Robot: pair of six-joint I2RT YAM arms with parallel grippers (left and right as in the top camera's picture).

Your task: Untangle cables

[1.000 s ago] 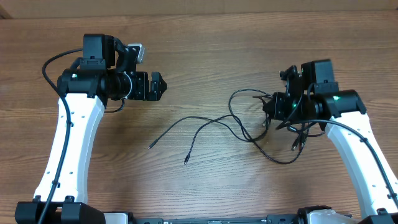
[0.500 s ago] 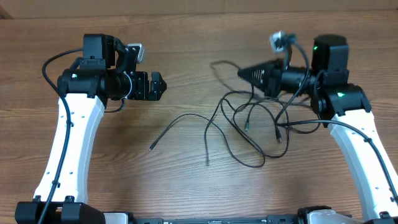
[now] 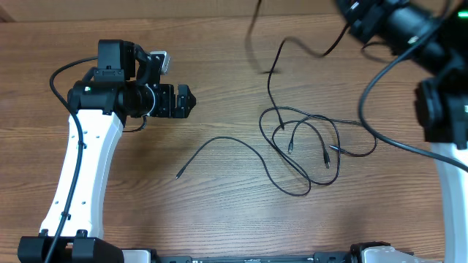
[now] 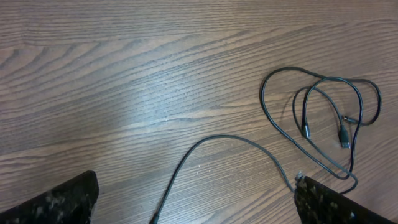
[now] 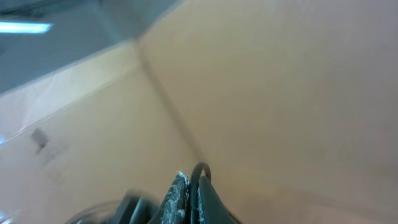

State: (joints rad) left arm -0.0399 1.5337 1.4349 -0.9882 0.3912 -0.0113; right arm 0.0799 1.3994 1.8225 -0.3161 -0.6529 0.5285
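The left arm (image 3: pixel 84 157) has a long white link dotted with small dark screw holes, topped by black joint housings and a boxy black motor block; a thick black wire (image 3: pixel 53 79) loops off its side; a small silver-grey camera (image 3: pixel 159 60) sits beside the wrist; the left gripper (image 3: pixel 190 101) is black, its fingertips (image 4: pixel 62 199) speckled with pale scuffs; the right arm (image 3: pixel 447 190) is likewise white below black housings, with a small green light (image 3: pixel 356 6).

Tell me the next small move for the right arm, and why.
Probably lift the right gripper a little higher and outward. It is shut on one cable, which runs down into the crossed loops lying on the table; a gentle pull may slide it free. The left gripper is open, apart from them.
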